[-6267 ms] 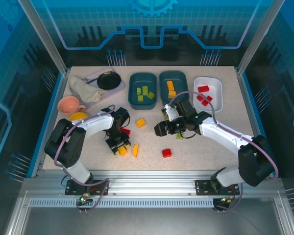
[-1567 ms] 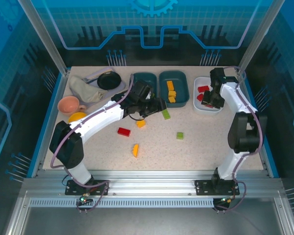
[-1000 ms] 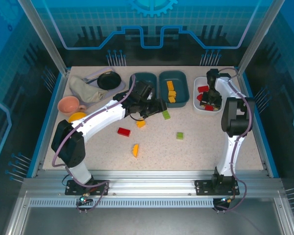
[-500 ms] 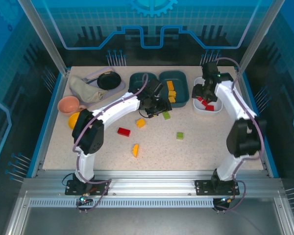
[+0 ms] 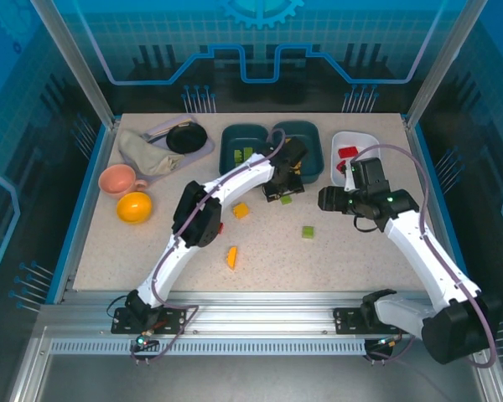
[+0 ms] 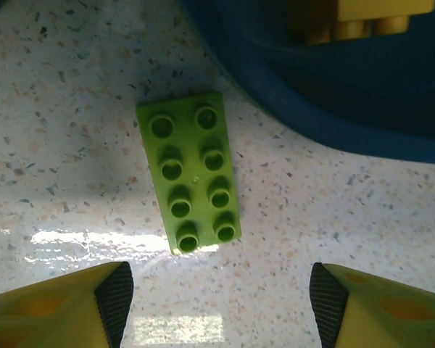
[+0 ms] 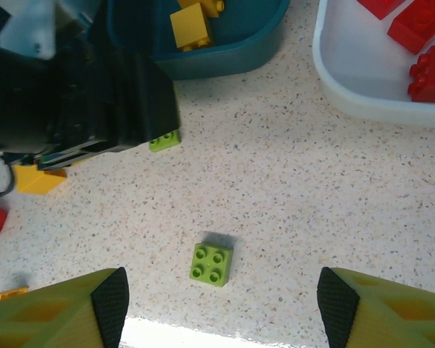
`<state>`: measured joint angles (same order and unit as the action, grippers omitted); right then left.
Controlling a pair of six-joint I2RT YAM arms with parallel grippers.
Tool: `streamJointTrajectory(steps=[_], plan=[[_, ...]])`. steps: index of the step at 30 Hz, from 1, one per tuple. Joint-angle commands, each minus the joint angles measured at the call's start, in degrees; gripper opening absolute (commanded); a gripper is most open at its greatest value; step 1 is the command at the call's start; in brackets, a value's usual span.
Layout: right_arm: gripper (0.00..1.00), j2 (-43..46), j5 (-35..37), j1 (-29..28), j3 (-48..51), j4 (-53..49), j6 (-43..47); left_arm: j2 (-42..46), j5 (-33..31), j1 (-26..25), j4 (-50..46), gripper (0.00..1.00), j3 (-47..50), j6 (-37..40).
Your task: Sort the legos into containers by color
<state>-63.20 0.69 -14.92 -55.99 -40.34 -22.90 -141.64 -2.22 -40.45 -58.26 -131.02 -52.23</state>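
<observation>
Landmark: middle dark teal rounded plastic tub (image 7: pixel 225 61), with yellow plastic bricks (image 7: pixel 191 27) inside.
Left end effector (image 6: pixel 219 293): jaws spread wide, holding nothing, over a light green oblong eight-stud brick (image 6: pixel 188 181). That brick lies flat, studs up, on the speckled tabletop (image 6: pixel 72 87) just beside the tub's near wall.
Right end effector (image 7: pixel 221 308): jaws also wide apart, empty, out in front of the tub and off to its right.
Light green square four-stud brick (image 7: pixel 211 264): alone on the tabletop, in front of the tub.
White rounded tub (image 7: pixel 348 94), right of the teal tub: holds red bricks (image 7: pixel 420 29).
</observation>
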Motion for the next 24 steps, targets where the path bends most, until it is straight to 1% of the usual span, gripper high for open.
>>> streamJointTrajectory(steps=[1,5,11,17,19,24], plan=[[0.72,1.32,-1.92,-0.56,1.31,1.51,-0.46,-2.08,-4.6,-0.49,-4.96,0.69,-2.79,-2.35],[0.72,1.34,-2.5,-0.58,1.28,1.64,-0.31,-3.51,-6.73,-0.52,-5.31,0.68,-3.61,-3.77],[0.72,0.63,-3.5,-0.59,1.3,1.96,-0.1,-6.41,-7.88,-0.67,-4.65,0.66,-6.8,-3.23],[0.72,0.36,-3.83,-0.55,1.5,2.1,-0.11,-8.97,-7.43,-0.67,-6.18,0.65,-9.66,-3.08],[0.72,0.36,-3.94,-0.61,1.55,2.19,-0.16,-9.35,-7.78,-0.6,-7.38,0.6,-10.04,-2.88],[0.72,0.34,-3.93,-0.55,1.68,2.23,-0.39,-8.78,-9.42,-0.63,-10.98,0.4,-9.49,-2.5]])
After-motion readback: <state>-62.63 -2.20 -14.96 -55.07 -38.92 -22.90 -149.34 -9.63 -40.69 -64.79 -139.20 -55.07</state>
